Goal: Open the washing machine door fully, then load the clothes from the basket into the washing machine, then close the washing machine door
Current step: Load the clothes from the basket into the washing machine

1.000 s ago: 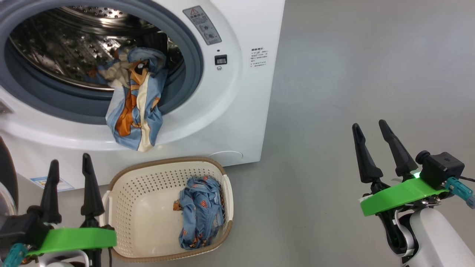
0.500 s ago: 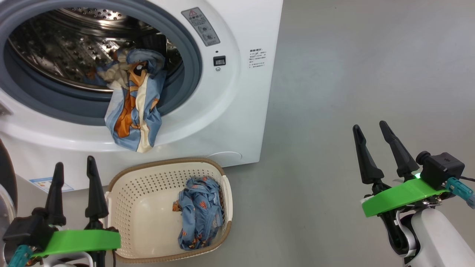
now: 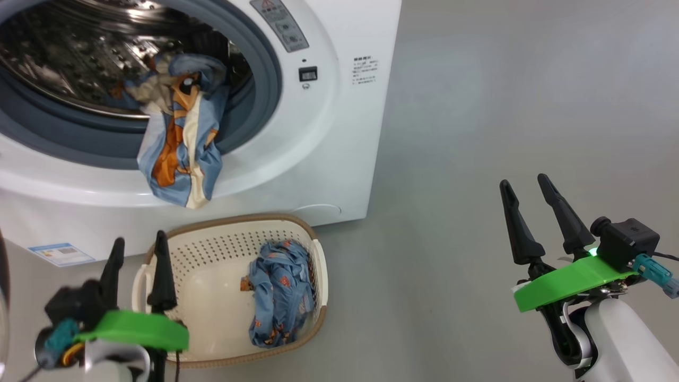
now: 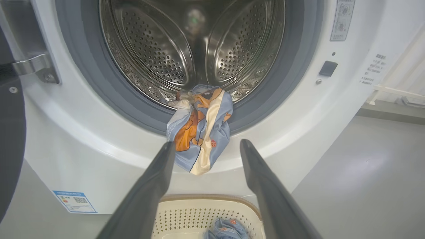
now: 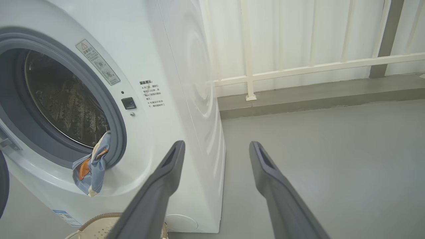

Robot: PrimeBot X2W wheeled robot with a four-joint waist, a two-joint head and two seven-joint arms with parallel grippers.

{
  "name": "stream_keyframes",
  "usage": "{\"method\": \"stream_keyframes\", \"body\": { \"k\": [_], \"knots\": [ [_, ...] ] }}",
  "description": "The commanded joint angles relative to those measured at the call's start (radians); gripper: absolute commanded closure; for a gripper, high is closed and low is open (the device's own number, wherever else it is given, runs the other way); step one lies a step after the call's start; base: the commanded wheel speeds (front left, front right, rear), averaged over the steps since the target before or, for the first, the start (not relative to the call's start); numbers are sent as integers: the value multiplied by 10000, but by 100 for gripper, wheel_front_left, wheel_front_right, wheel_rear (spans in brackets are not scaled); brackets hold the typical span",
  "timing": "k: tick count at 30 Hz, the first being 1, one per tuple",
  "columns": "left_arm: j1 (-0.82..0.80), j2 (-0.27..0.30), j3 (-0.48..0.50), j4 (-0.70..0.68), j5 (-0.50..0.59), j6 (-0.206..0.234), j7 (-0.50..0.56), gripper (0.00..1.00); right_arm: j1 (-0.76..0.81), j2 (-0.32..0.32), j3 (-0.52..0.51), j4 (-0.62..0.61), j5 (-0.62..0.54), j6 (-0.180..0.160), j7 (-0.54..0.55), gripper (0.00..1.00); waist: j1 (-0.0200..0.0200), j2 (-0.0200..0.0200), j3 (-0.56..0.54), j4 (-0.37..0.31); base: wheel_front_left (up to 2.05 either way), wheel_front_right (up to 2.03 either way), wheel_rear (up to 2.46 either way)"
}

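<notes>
While well apart, left gripper (image 3: 139, 237) and right gripper (image 3: 523, 180) parallel (jaws wide, empty).

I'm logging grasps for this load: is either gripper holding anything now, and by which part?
Nothing is held. The left gripper and right gripper are both open and empty; the clothes in the basket lie untouched.

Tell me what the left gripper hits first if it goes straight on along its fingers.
Likely the hanging garment, draped over the grey ring of the washer: the open left gripper points right at it. Depth is unclear.
</notes>
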Motion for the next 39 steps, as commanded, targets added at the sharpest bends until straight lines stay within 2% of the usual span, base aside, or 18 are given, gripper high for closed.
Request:
{"method": "stream_keyframes", "body": {
  "k": [1, 13, 19, 30, 39],
  "knots": [
    [-583, 333, 217, 113, -22, -87, 24, 0, -240, -10, 173, -248, -3, 56, -80, 0, 1, 0, 230, -139, 0, 0, 0],
    [-3408, 996, -532, 4142, -278, -222, -41, 0, -674, 322, -31, -556, -134, 56, -80, 0, 1, 0, 1652, -997, 0, 0, 0],
    [-5084, 1604, -620, 5976, -413, -234, -125, 0, -877, 605, -150, -838, -254, 56, -80, 0, 1, 0, 2694, -1505, 0, 0, 0],
    [-6635, 2103, -795, 7498, -450, -202, -346, 0, -1133, 917, -181, -1115, -302, 56, -80, 0, 1, 0, 3558, -1946, 0, 0, 0],
    [-7265, 2477, -237, 8166, -816, 590, -474, 0, -1139, 1058, -266, -1161, -351, 56, -80, 0, 1, 0, 3769, -2028, 0, 0, 0]
  ]
}}
